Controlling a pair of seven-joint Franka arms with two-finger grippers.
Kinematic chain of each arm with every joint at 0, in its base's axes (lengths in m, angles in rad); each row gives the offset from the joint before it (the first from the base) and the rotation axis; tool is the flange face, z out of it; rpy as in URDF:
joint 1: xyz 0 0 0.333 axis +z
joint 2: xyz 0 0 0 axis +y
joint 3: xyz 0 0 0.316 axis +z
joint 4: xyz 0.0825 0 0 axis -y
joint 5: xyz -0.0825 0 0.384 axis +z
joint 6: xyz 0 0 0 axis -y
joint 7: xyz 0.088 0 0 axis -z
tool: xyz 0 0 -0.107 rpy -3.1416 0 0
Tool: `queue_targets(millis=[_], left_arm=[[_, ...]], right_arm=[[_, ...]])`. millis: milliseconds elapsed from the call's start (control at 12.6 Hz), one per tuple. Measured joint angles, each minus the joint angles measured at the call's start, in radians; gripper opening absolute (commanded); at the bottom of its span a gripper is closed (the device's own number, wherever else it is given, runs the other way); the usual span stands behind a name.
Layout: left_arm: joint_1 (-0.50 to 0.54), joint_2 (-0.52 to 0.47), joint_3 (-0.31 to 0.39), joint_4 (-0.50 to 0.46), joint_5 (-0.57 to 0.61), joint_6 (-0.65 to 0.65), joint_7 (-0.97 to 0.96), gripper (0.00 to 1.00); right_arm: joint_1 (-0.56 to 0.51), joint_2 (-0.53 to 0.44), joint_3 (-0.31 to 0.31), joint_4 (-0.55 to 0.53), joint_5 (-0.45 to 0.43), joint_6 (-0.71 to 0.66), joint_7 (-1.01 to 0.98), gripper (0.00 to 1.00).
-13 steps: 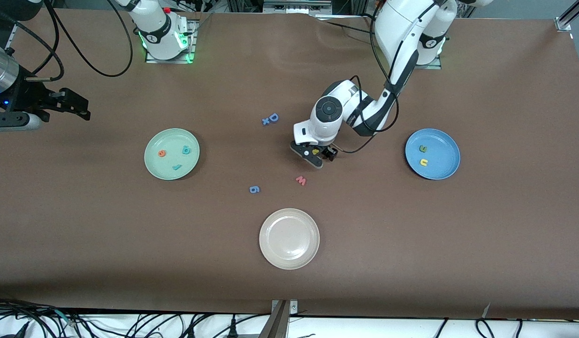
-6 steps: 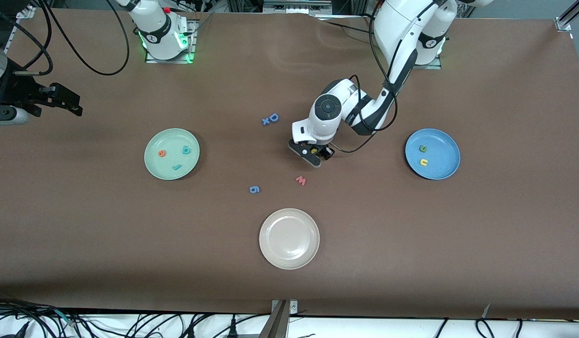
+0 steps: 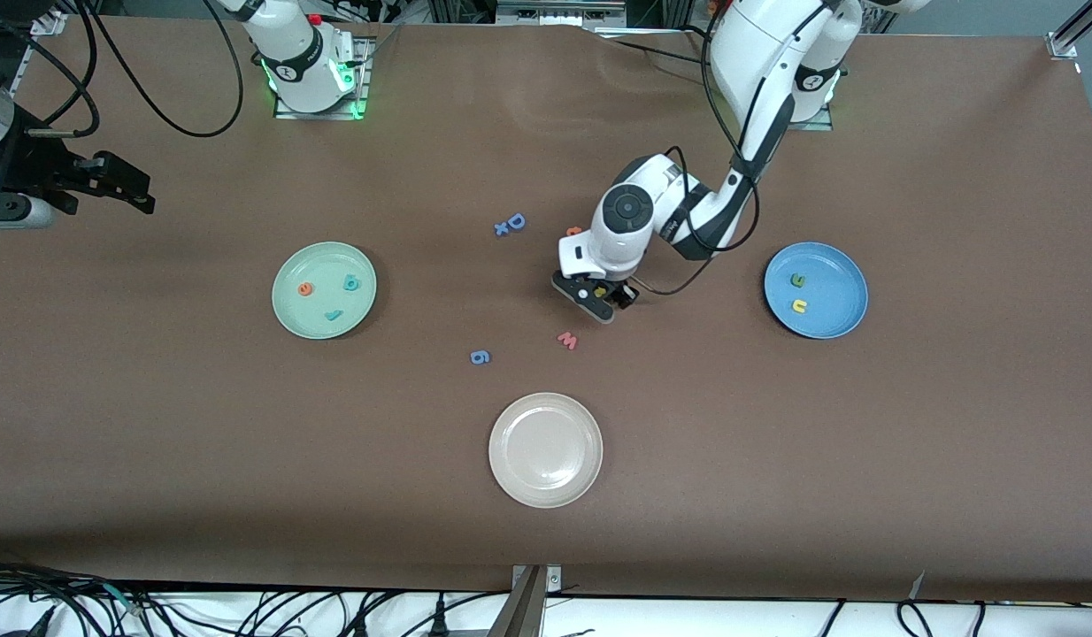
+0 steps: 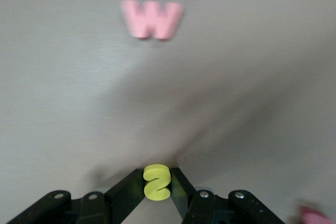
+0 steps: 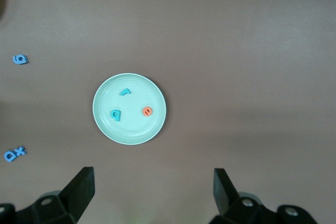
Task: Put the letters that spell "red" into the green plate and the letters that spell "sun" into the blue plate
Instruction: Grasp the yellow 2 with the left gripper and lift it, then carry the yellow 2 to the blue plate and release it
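The left gripper (image 3: 599, 296), mid-frame in the front view, is clamped on the yellow "s" (image 4: 156, 182); next comes carrying it to the blue plate (image 3: 842, 323) at centre right. The right gripper (image 3: 112, 181), upper left, waits spread wide; "red" already lies in the green plate (image 3: 289, 314)

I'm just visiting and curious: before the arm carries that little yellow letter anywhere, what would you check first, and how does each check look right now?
1. Yellow "s" pinched by the left gripper: ok, the fingers are shut on it.
2. Blue plate has room: ok, only the yellow "u" and olive "n" lie in it.
3. Pink "w" left alone on the table: ok.
4. Green plate holds the teal "r", orange "e" and teal "d": ok.
5. Right gripper out of the way: ok, open, waiting at the right arm's end.
6. Letter lifted off the table: cannot tell.
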Motion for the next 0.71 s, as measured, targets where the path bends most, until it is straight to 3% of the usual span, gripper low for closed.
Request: queue_targets(millis=[397, 715], left_arm=[[0.113, -0.056, 0.115, 0.001, -0.208, -0.138, 0.363, 0.08], [0.196, -0.127, 0.223, 0.0, -0.235, -0.359, 0.515, 0.11]], right_arm=[[0.004, 0.005, 0.0, -0.002, 0.0, 0.009, 0.0, 1.0], [0.01, 0.005, 0.0, -0.002, 0.0, 0.01, 0.0, 1.0]])
